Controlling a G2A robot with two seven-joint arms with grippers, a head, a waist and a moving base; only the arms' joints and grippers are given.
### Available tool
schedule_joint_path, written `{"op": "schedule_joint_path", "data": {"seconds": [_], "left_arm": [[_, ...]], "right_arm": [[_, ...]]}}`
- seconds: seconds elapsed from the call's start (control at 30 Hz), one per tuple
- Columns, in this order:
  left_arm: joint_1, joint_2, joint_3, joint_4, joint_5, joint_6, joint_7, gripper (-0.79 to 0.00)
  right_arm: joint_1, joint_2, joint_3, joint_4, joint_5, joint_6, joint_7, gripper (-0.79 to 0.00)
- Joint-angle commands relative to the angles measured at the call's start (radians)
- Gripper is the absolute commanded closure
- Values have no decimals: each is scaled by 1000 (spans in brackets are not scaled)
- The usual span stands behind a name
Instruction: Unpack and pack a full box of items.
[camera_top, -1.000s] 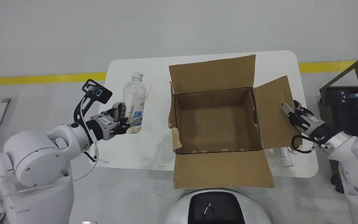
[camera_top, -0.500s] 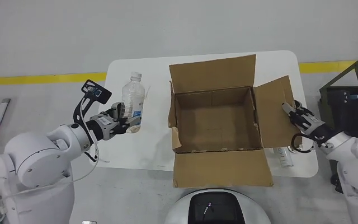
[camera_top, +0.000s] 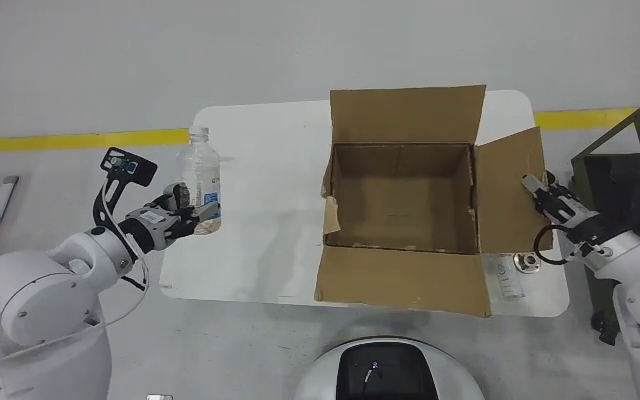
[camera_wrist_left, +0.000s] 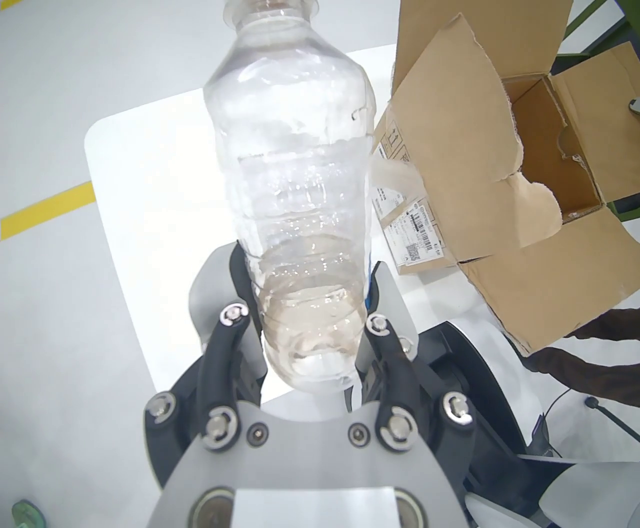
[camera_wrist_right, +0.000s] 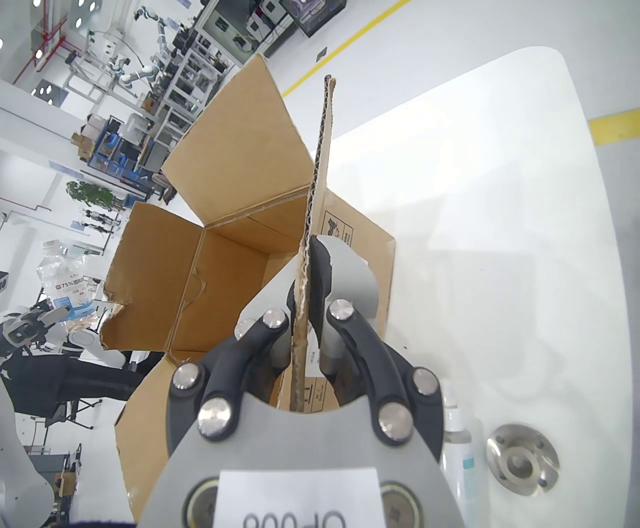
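Note:
A clear plastic bottle (camera_top: 200, 178) with a little liquid is held upright over the table's left edge, with my left gripper (camera_top: 186, 212) shut on its lower part. The left wrist view has the bottle (camera_wrist_left: 295, 190) rising between the pads of that gripper (camera_wrist_left: 302, 287). The open cardboard box (camera_top: 400, 200) stands on the right half of the white table (camera_top: 265, 150), and its inside looks bare. My right gripper (camera_top: 534, 188) is shut on the box's right flap (camera_wrist_right: 320, 165), its fingers (camera_wrist_right: 320, 270) pinching the cardboard edge.
A small spray bottle (camera_top: 510, 282) and a round metal flange (camera_top: 521, 262) lie near the table's front right corner, beside the box; both also lie below the right gripper, spray bottle (camera_wrist_right: 457, 450), flange (camera_wrist_right: 522, 460). The box's left flap (camera_wrist_left: 475, 165) is torn.
The left gripper has carried the bottle leftward to the table's edge. The right gripper has pulled the box to the right, turning it a little.

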Motion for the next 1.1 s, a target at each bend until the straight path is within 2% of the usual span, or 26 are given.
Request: {"op": "schedule_joint_path", "data": {"seconds": [0.0,0.3,0.43,0.73,0.93,1.07], "left_arm": [[2,4,-5,-9,-8,1,-2,0],[-1,19,5,-25,-32,11,9,0],[-22,23,49,-51,-83,18,9,0],[-170,22,270,-101,-184,79,6,0],[-263,10,449,-78,-256,120,13,0],[-308,2,548,-65,-241,127,5,0]], "right_arm": [[2,2,-2,-3,-9,-6,3,0],[16,6,-27,-5,-3,1,0,0],[19,8,-67,-24,-22,-8,15,0],[45,8,-187,-54,-106,16,-10,0],[55,8,-212,-53,-117,33,-30,0],[50,8,-209,-73,-102,40,-37,0]]}}
